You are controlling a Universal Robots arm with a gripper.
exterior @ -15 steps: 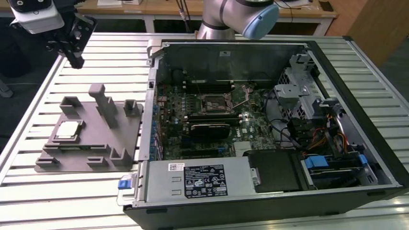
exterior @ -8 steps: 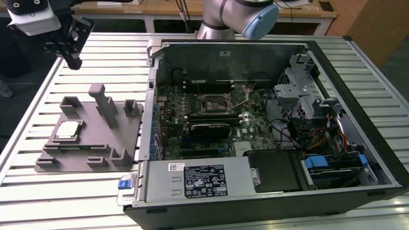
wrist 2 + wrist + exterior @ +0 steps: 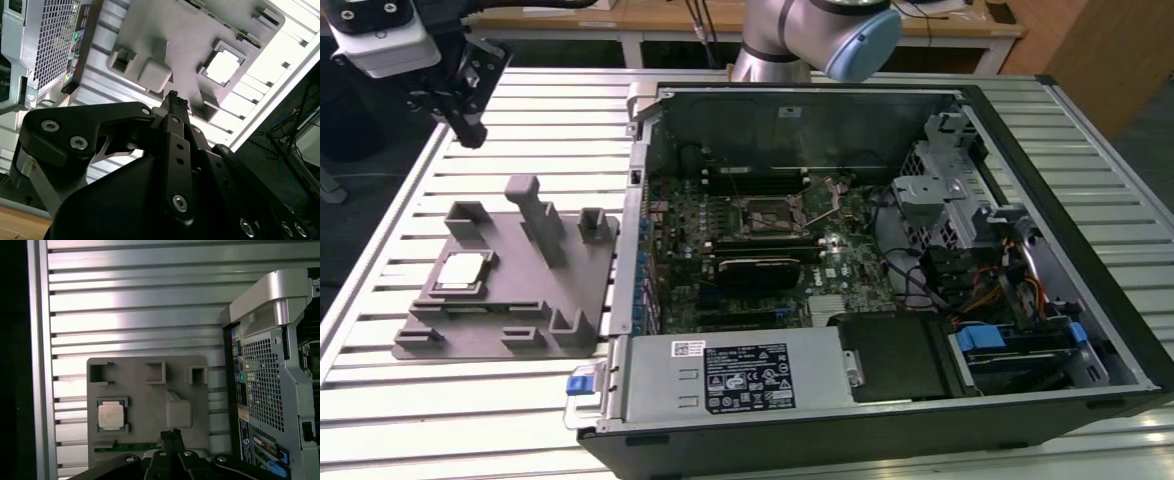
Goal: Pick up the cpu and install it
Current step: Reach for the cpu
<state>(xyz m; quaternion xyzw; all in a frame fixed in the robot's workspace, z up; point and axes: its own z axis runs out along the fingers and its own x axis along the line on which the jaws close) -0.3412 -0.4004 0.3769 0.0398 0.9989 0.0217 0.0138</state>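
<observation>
Gripper (image 3: 470, 136) hangs above the slatted table (image 3: 547, 110), closed tight on nothing and well apart from the cpu (image 3: 464, 272) — which lies flat in a recess of the grey fixture (image 3: 520, 335), beside the open computer case (image 3: 854, 95). It is probably light, stiff and delicate underneath — best pinched by opposite edges.

A slatted metal table (image 3: 520, 110) carries a grey fixture (image 3: 520, 290) toward the exterior view's left, with an open computer case (image 3: 787, 120) just beside it on the right. Upright posts (image 3: 534, 215) rise from the fixture's flat base. Inside the case lie a green motherboard (image 3: 687, 215) with a black-framed socket (image 3: 767, 212), a labelled power supply (image 3: 734, 375) along the near edge, and a silver drive cage (image 3: 934, 190) above coloured cables (image 3: 994, 290). In the first wrist view, the case's perforated rear panel (image 3: 260, 380) stands near the fixture.
</observation>
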